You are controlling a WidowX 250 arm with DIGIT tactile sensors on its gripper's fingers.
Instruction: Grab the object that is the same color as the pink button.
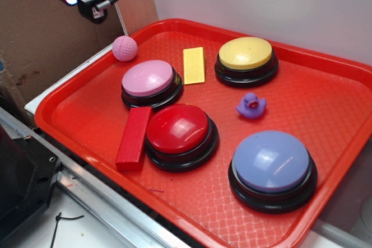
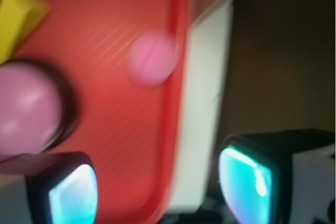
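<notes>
Against the tray's (image 1: 325, 161) far-left rim sits the small pink ball (image 1: 124, 48), just beyond the pink button (image 1: 149, 79) and apart from it, with bare tray floor between the two. Its colour matches that button's dome, so it is the thing to take; the purple duck (image 1: 251, 105), well to the right of the pink button, is not. A yellow block (image 1: 193, 65) lies just right of the pink button, and a red button (image 1: 179, 132) with a red block (image 1: 133, 137) beside it sits on the button's near side. Above and left of the ball, outside the tray, hangs the gripper (image 2: 157, 192); in the wrist view its two fingertips (image 2: 73, 195) stand wide apart with nothing between them. That view is smeared, so how high the gripper is over the tray is hard to judge, probably well clear. The step in hand looks like the approach: the gripper should come over the rim toward the pink button until the ball lies centred between the fingertips, then descend straight. With the raised rim touching or nearly touching the ball, one finger may catch on it, so turning the fingers to close along the rim seems wise. The ball is round and may roll if nudged off-centre.
</notes>
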